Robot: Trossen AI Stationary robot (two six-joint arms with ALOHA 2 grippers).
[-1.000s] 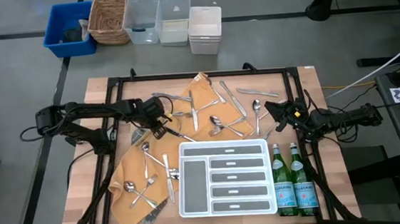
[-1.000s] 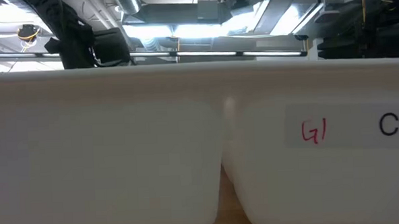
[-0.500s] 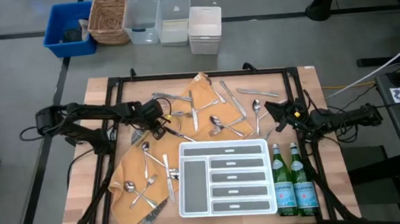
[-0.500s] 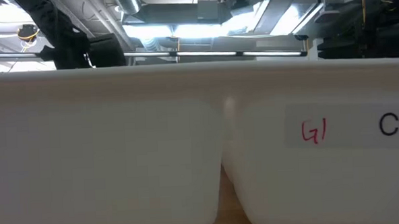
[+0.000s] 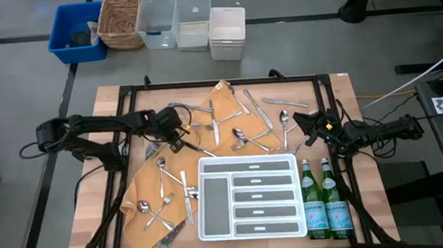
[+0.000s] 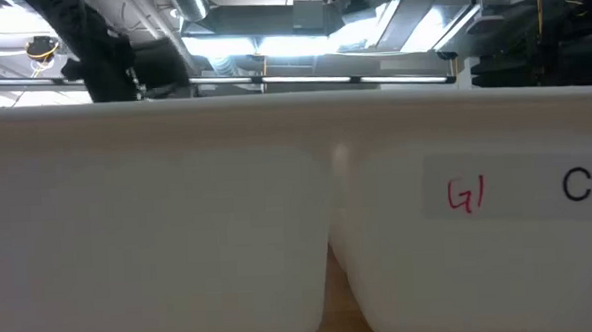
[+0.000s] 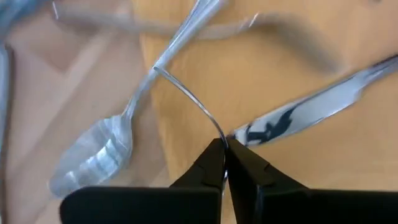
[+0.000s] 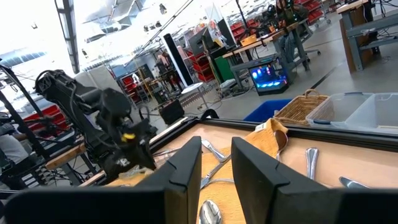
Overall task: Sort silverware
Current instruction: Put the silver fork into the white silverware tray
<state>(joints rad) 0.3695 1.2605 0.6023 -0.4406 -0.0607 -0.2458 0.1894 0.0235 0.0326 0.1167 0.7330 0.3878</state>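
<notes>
Several silver forks, spoons and knives lie scattered on the wooden table and on an orange cloth, with a cluster beyond the white divided tray. My left gripper is over the cloth's far part and is shut on a thin curved silver piece, seen edge-on. A spoon and a knife lie beside it. My right gripper hovers open and empty near a spoon; it also shows in its own wrist view. My left gripper pinches one end of the thin silver piece between its two fingertips. The piece curves away from the fingers toward the spoon's handle. I cannot tell whether it is a fork or a spoon, or whether it is lifted clear.
Two green bottles lie right of the tray. A blue bin, a wicker basket and pale boxes sit on the floor beyond the far edge. White container walls fill the low view.
My left arm has drawn back a little toward the table's left edge, with its gripper now shut over the cloth. My right arm has kept still.
</notes>
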